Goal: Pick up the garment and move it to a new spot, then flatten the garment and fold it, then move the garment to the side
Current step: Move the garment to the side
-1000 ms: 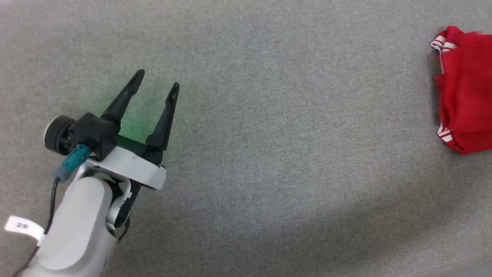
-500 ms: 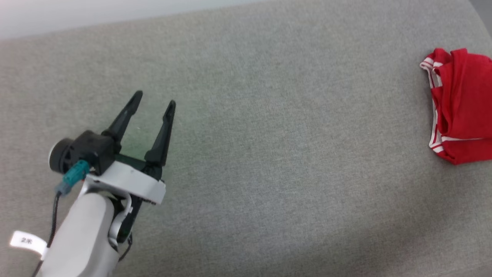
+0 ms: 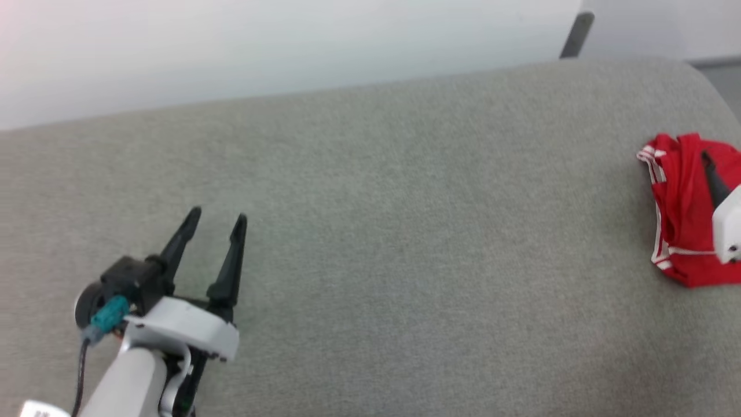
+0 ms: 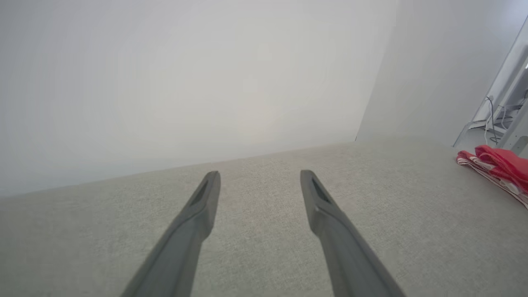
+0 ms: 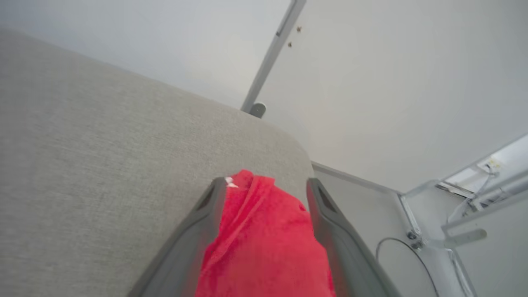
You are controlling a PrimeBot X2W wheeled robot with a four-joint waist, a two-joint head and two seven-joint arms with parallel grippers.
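The garment (image 3: 680, 226) is a folded red bundle with red-white striped trim, lying near the right end of the grey cushioned surface (image 3: 405, 231). It also lies at the far right of the left wrist view (image 4: 501, 163). My right gripper (image 5: 264, 183) hangs open just above it, the red cloth (image 5: 264, 243) showing between the two spread fingers. One dark finger (image 3: 713, 182) and the pale wrist show at the head view's right edge. My left gripper (image 3: 217, 215) is open and holds nothing at the lower left, far from the garment, its fingers apart (image 4: 260, 175).
The grey surface ends in a rounded corner (image 5: 288, 144) close beyond the garment. A white wall (image 3: 289, 46) stands behind, with a metal post (image 3: 576, 35) at that corner. To the right, on the floor, are a metal frame and cables (image 5: 433, 231).
The head camera has tilted up, bringing the wall and the surface's far edge into view. My right gripper has come in at the right edge over the garment. The left gripper stays open.
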